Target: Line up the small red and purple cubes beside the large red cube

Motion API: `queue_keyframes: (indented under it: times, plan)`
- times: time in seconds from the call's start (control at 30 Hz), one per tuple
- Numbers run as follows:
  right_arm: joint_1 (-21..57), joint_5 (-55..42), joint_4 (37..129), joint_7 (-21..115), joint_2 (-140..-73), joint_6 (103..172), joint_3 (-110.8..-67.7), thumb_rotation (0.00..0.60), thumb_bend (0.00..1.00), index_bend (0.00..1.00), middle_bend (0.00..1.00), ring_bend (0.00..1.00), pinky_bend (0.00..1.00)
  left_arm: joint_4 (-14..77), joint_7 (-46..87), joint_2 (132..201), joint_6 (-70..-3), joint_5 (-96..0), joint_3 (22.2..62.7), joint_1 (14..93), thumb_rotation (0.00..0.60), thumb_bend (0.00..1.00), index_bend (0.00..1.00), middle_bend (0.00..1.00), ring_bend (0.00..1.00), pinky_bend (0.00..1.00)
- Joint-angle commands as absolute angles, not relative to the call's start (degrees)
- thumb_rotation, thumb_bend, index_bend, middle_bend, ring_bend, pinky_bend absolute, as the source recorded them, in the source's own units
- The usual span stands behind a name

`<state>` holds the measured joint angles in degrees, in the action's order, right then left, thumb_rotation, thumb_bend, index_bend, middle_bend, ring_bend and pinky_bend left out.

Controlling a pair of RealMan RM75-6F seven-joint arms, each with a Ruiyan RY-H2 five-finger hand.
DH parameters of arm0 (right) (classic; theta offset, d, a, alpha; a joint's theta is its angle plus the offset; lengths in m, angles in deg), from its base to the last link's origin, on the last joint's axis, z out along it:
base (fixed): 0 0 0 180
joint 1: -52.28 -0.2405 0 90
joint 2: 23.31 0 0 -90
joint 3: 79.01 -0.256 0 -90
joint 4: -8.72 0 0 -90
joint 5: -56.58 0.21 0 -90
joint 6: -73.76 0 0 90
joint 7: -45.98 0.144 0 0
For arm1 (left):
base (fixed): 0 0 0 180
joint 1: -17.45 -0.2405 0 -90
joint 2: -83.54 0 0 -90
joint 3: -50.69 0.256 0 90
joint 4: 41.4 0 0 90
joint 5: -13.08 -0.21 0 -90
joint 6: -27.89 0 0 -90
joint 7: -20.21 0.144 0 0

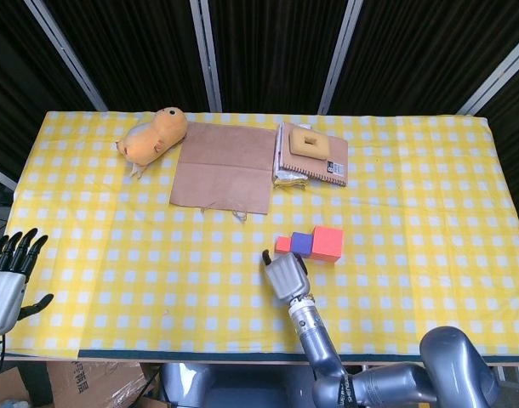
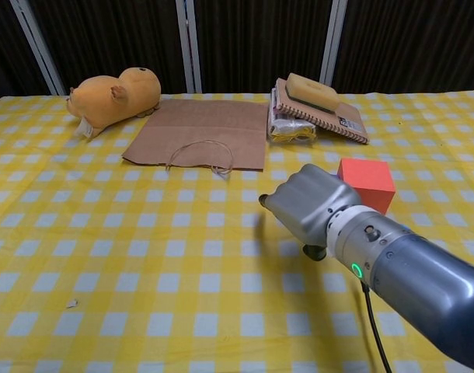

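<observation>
In the head view the large red cube [image 1: 327,243], the purple cube [image 1: 302,244] and the small red cube [image 1: 283,246] stand side by side in a row, touching. My right hand [image 1: 285,276] hovers just in front of the row, apart from it, fingers curled in and holding nothing. In the chest view the right hand [image 2: 311,203] hides both small cubes; only the large red cube [image 2: 367,183] shows behind it. My left hand [image 1: 6,276] hangs off the table's near left corner with fingers spread and nothing in it.
A brown paper bag [image 1: 222,167] lies flat behind the cubes. An orange plush animal [image 1: 153,134] sits at the back left. A notebook with a sponge on top [image 1: 310,153] lies at the back centre. The yellow checked tablecloth [image 1: 430,212] covers the table.
</observation>
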<state>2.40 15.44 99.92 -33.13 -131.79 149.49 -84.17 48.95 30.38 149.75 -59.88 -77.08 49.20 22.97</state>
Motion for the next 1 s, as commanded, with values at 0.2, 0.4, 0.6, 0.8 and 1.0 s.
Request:
queue_keyframes:
  times: [0.2,0.4,0.6,0.8,1.0]
  plan:
    - [3.47,15.13,103.79,-33.14,-128.80,151.77,-83.88,0.600,0.39,0.18,0.87,0.91,0.80,48.95,30.38,149.75,-59.88,-77.08,49.20,22.97,0.600,0.02,0.00,0.00,0.00,0.00]
    - [4.41,16.00,105.11,-33.32,-127.25,152.82,-83.19,0.600,0.39,0.20,0.87,0.91,0.80,48.95,30.38,149.75,-59.88,-77.08,49.20,22.97,0.600,0.02,0.00,0.00,0.00,0.00]
    - [5.01,16.46,106.46,-33.08,-126.26,153.11,-82.69,0.600,0.39,0.21,0.87,0.91,0.80,48.95,30.38,149.75,-59.88,-77.08,49.20,22.97,0.600,0.02,0.00,0.00,0.00,0.00]
    - [5.01,16.25,107.44,-33.03,-126.03,153.31,-82.61,0.600,0.39,0.21,0.87,0.91,0.80,48.95,30.38,149.75,-59.88,-77.08,49.20,22.97,0.600,0.02,0.00,0.00,0.00,0.00]
    - [5.14,15.48,108.37,-32.61,-126.34,153.50,-82.16,0.600,0.39,0.21,0.87,0.91,0.80,48.95,30.38,149.75,-59.88,-77.08,49.20,22.97,0.600,0.02,0.00,0.00,0.00,0.00]
